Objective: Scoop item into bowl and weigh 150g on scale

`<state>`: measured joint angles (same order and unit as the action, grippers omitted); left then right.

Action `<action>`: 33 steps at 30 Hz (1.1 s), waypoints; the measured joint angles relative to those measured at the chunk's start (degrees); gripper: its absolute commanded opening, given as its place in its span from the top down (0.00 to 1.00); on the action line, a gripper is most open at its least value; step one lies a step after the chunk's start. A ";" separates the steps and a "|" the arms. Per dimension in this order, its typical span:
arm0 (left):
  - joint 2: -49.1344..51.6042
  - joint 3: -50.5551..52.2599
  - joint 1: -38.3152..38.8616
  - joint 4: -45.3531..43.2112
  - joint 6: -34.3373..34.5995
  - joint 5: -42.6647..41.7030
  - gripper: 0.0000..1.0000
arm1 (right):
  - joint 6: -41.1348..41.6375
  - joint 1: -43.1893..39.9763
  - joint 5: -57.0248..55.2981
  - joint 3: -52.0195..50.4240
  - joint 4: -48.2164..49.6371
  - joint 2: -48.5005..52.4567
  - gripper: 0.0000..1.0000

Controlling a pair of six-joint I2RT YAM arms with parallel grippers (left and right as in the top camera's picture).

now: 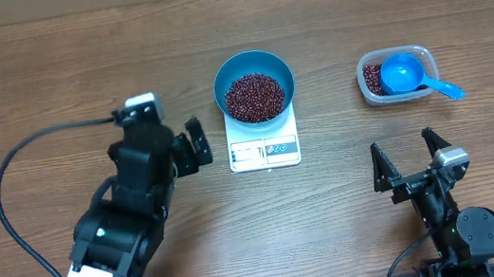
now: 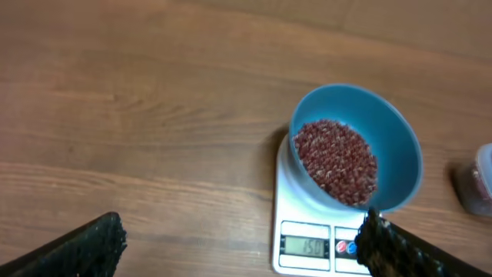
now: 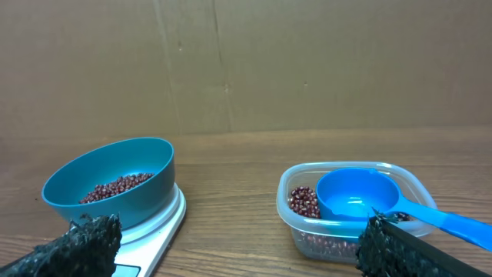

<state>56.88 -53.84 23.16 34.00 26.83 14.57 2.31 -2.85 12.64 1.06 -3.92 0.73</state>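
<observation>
The bright blue bowl (image 1: 254,84) stands on the white scale (image 1: 263,146) at the table's middle, with a heap of red-brown beans (image 1: 255,96) inside. In the left wrist view the bowl (image 2: 384,138) holds the beans (image 2: 337,160) and the scale (image 2: 307,238) has its display lit. The right wrist view has the bowl (image 3: 115,181) at left on the scale (image 3: 157,231). My left gripper (image 1: 193,146) is open just left of the scale, nothing between its fingers. My right gripper (image 1: 408,155) is open near the front right, holding nothing.
A clear plastic tub (image 1: 396,76) at the back right holds more beans (image 1: 372,78) and a small blue handled scoop (image 1: 411,76). In the right wrist view the tub (image 3: 346,223) and the scoop (image 3: 361,196) lie ahead of the fingers. A cardboard wall (image 3: 246,61) backs the table.
</observation>
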 measured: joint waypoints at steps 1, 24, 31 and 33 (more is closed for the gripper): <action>-0.74 2.56 -1.01 -2.56 -0.02 -1.01 0.00 | 0.00 0.00 0.00 0.00 -0.02 0.00 0.00; -25.90 45.88 -9.84 -46.77 0.00 -9.27 0.00 | -0.17 0.00 -0.02 0.00 -0.09 0.00 0.00; -32.61 52.76 -10.54 -49.51 0.00 -9.44 0.00 | -0.20 0.00 0.00 0.00 -0.09 0.00 0.00; -34.16 53.18 -10.56 -47.95 -0.07 -9.44 0.00 | -0.20 0.00 -0.02 0.00 -0.11 0.00 0.00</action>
<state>22.72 -0.67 12.60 -13.96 26.76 5.13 2.11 -2.85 12.62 1.06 -4.03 0.73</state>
